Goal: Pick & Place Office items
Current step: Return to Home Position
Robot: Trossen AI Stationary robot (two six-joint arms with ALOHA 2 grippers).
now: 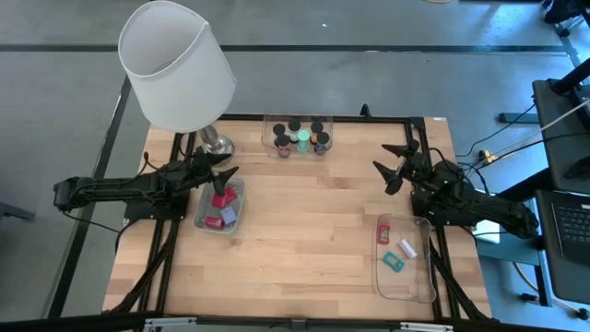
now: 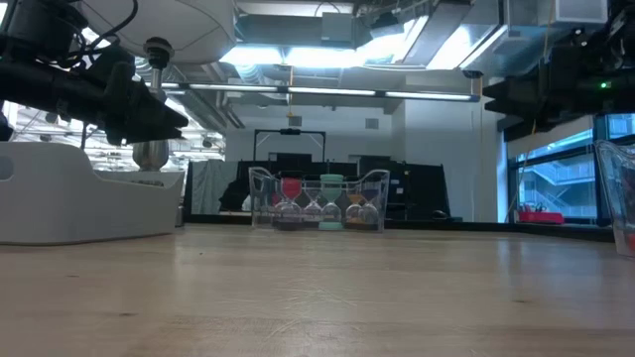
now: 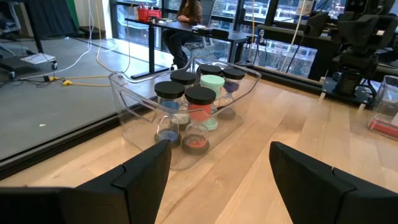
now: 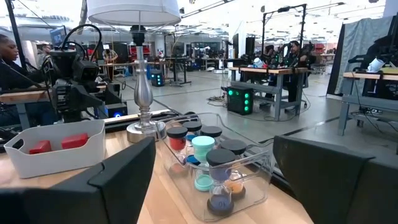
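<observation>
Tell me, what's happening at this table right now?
Two robot arms are sorting small office items, but neither holds anything now. The left arm's fingers hover open by the gray bin with red blocks in it; the right arm's fingers hover open across the table. Hourglasses stand in a clear tray at the far edge, clips lie in a second tray.

The left arm sits folded low on its own side, forearm reaching inward. The left gripper (image 1: 224, 168) has its two dark fingers (image 3: 142, 173) partly open and holds nothing. The right arm mirrors this pose, and the right gripper (image 1: 383, 159) has its fingers (image 4: 124, 169) parted and empty too.
</observation>
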